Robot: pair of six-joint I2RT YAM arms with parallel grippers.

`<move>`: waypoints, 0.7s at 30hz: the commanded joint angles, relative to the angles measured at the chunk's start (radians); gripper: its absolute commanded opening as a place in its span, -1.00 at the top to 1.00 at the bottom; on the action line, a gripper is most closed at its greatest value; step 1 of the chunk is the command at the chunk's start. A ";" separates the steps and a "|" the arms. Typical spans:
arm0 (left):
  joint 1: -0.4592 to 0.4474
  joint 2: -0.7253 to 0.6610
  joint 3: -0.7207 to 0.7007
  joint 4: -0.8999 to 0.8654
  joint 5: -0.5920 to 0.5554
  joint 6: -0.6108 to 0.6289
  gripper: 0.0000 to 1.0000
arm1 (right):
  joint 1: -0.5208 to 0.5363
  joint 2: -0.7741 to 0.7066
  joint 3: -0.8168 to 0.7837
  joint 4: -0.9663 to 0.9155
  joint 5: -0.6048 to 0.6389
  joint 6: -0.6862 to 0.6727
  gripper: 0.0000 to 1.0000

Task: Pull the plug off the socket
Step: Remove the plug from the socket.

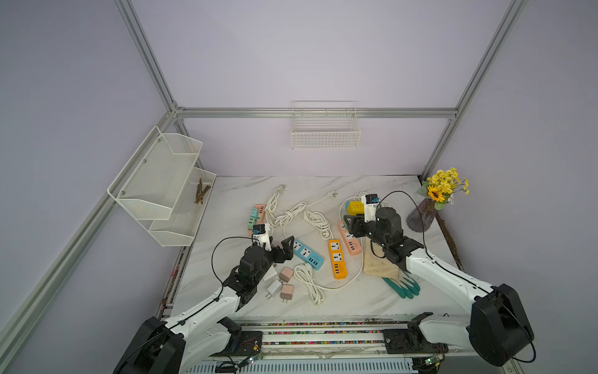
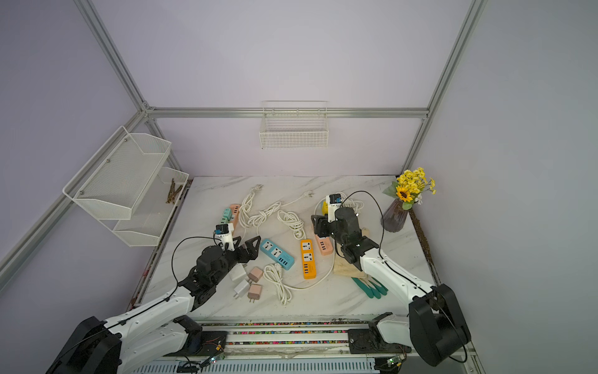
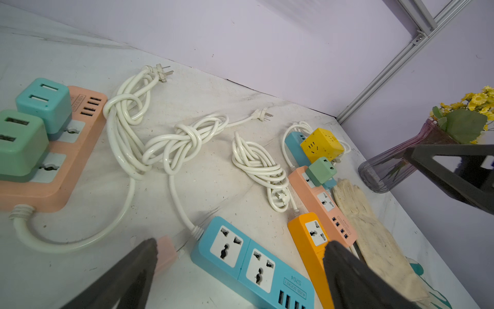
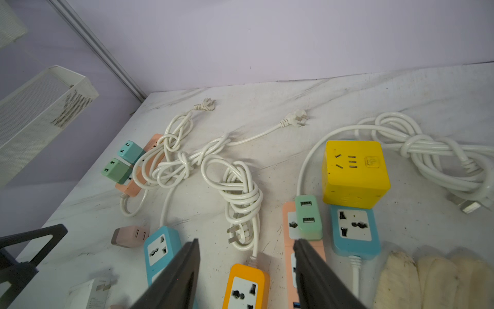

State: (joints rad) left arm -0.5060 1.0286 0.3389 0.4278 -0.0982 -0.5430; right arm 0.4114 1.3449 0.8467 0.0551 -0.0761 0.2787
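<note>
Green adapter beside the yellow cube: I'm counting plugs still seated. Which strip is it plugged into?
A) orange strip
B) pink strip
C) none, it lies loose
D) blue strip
B: the right wrist view shows the green adapter seated on the pink strip's end socket, beside the yellow cube.

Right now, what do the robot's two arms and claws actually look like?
The left arm and right arm are white shells joined by bulky black joints. A thin black cable loops beside each. Each wrist carries a small white-and-blue box. The left gripper and right gripper each have two flat black fingers with triangular cut-outs.
</note>
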 commanded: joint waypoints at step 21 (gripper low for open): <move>0.004 0.023 0.043 0.051 0.043 -0.014 -0.99 | -0.010 0.528 0.516 -0.517 0.191 -0.060 -0.10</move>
State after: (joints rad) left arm -0.5060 1.0458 0.3389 0.4335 -0.0746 -0.5426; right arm 0.4038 1.8442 1.3132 -0.3962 0.0807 0.2352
